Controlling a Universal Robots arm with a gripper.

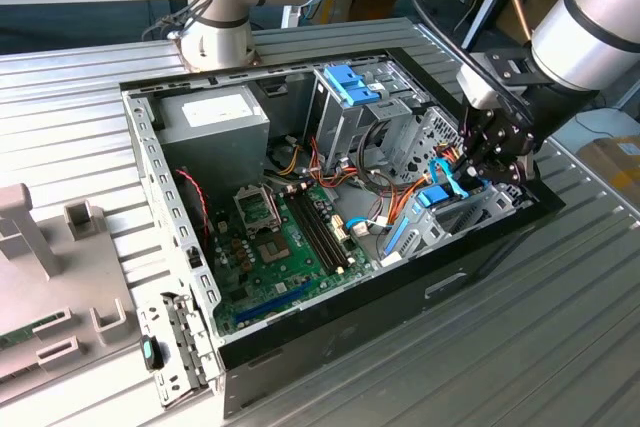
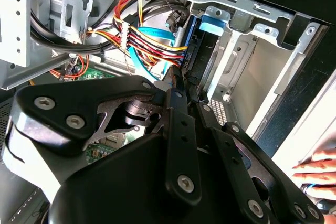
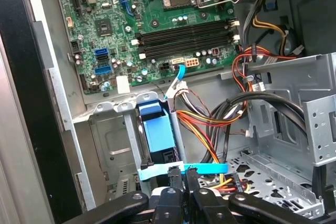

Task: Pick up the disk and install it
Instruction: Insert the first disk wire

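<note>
Closest in the first wrist view, the black two-fingered gripper [image 3: 183, 182] is seen with its fingers drawn almost together at the end of the blue-framed grey-black disk [image 3: 159, 135], though contact cannot be told for certain. The disk is seated upright in a grey sheet-metal drive bay [image 3: 113, 129] at the corner of the open black computer case [image 1: 480, 247], beside bundled red, yellow and orange power cables [image 3: 202, 124]. Beyond, the green motherboard [image 3: 152, 19] is laid flat in the case. Farther off, a second blue-topped grey drive cage [image 1: 355, 87] is fixed. The case rests on a ribbed metal worktop [image 1: 560, 347].
</note>
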